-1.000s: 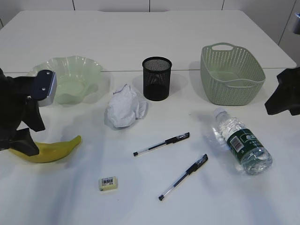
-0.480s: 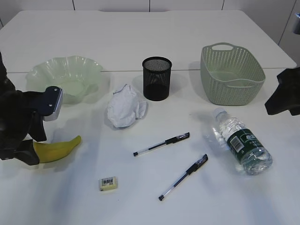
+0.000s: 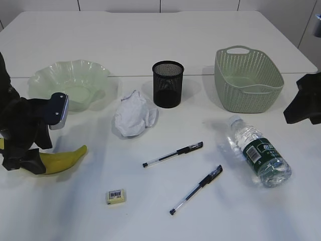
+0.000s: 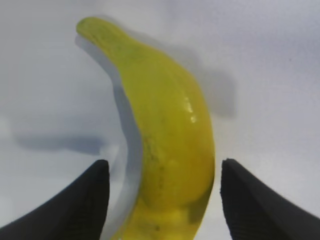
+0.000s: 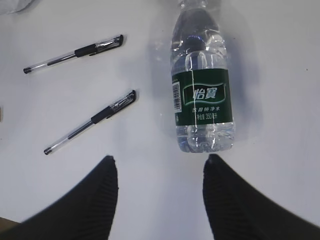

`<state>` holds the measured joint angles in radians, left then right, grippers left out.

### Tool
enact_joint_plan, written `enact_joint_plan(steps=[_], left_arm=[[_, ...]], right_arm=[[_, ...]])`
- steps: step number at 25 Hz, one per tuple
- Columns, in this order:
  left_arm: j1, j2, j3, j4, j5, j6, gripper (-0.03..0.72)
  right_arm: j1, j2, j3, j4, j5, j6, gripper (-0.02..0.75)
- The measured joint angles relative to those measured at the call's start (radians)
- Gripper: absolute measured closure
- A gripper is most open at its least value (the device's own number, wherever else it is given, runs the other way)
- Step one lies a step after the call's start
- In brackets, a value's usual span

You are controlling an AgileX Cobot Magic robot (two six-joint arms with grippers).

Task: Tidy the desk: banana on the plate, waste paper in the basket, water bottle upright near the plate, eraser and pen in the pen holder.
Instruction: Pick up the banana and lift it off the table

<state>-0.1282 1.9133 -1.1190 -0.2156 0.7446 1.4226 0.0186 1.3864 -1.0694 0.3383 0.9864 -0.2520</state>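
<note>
Left gripper [image 4: 162, 200] jaws stood open, one on each side of the banana [image 4: 165, 150], which lay flat on the bench [image 3: 165, 40] at front left; right jaw looked close to the peel, left one clearly apart, so no grip yet as far as I could tell. Right gripper [image 5: 160, 195] jaws also open, holding nothing, hovering above the water bottle [image 5: 202, 90], which lay on its side at front right.

Nothing appeared done. Plate [image 3: 95, 75] sat empty at back left, near the banana but apart. Waste paper [image 3: 133, 114] was a crumpled ball on the bench between plate and pen holder [image 3: 167, 84], well apart from the basket [image 3: 248, 83] at back right, which looked empty. Two pens, upper pen [image 3: 173, 154] and lower pen [image 3: 196, 189], lay loose at centre front; eraser [image 3: 116, 196] sat front of centre-left. Pen holder looked empty.

Judged: the first step, the banana pick, was in hand; all four parts were left.
</note>
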Motion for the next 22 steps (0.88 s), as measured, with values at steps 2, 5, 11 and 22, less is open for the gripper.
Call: enact_joint_plan(steps=[2, 5, 11, 22], left_arm=[[0.0, 0.0, 0.0, 0.0, 0.0, 0.0, 0.191], [0.0, 0.003, 0.0, 0.0, 0.0, 0.0, 0.201], [0.0, 0.028, 0.0, -0.004, 0.0, 0.0, 0.218], [0.0, 0.032, 0.0, -0.012, 0.013, -0.036, 0.388]], right_arm=[[0.0, 0.0, 0.0, 0.0, 0.002, 0.0, 0.33], [0.0, 0.0, 0.0, 0.0, 0.002, 0.0, 0.33], [0.0, 0.0, 0.0, 0.0, 0.004, 0.0, 0.33], [0.0, 0.0, 0.0, 0.0, 0.004, -0.002, 0.33]])
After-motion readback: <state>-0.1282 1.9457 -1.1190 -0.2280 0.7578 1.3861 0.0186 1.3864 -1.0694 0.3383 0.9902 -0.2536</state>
